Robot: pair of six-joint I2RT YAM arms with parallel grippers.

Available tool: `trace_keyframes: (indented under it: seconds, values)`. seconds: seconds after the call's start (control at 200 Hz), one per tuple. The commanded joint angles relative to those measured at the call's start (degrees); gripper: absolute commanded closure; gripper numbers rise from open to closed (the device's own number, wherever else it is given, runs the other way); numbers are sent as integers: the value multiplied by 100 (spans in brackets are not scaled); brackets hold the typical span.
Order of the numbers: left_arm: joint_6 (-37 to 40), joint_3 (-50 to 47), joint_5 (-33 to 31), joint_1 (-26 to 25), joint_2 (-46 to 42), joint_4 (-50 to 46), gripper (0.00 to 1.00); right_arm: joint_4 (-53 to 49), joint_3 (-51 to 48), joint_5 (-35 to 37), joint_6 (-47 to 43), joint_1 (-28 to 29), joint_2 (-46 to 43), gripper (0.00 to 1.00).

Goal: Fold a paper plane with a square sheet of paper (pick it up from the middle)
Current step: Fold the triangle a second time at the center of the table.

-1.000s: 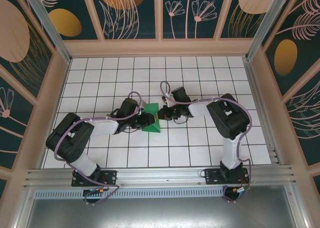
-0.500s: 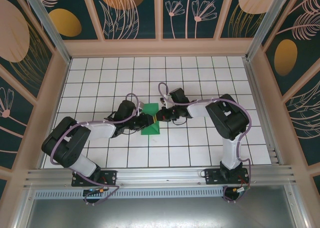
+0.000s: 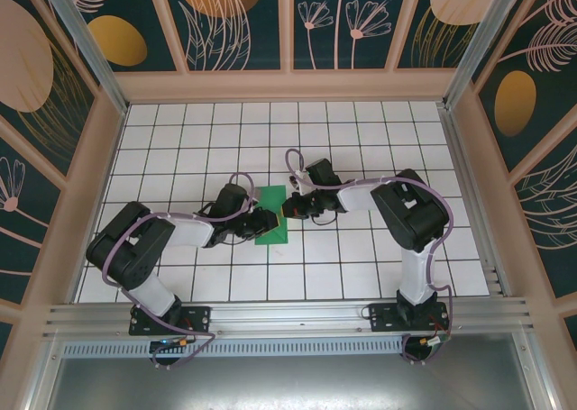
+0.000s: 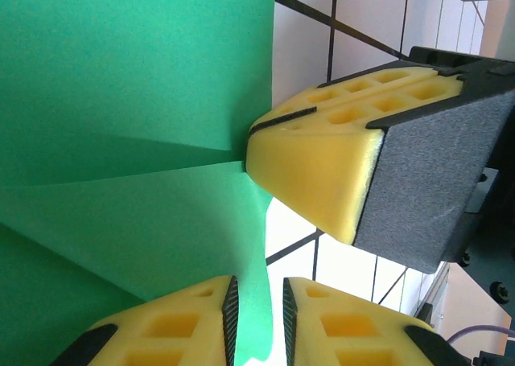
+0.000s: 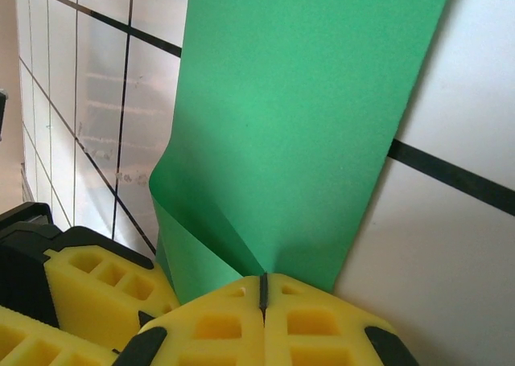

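Right fingers (image 5: 286, 302) pressed shut, tips on the edge of the square sheet of paper (image 5: 298, 117); left fingers (image 4: 205, 302) narrowly parted, its edge in their gap. Creased on the tabletop (image 5: 451, 245), it looks light and floppy: pinch a lifted edge

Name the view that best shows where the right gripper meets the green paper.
Right wrist: the right gripper shuts on the green paper, creases converging there. Left wrist shows its tip side-on; top external shows it small.
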Motion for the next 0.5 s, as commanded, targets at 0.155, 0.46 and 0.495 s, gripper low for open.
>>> trace_keyframes:
  seconds: [0.155, 0.46, 0.495]
  values:
    - [-41, 151, 116, -41, 137, 187, 74, -179, 167, 222, -187, 24, 0, 100]
    - [-64, 181, 183, -40, 203, 263, 74, -205, 273, 295, -239, -2, 26, 100]
    - [-61, 181, 187, -40, 216, 262, 74, -216, 273, 311, -247, -5, 23, 100]
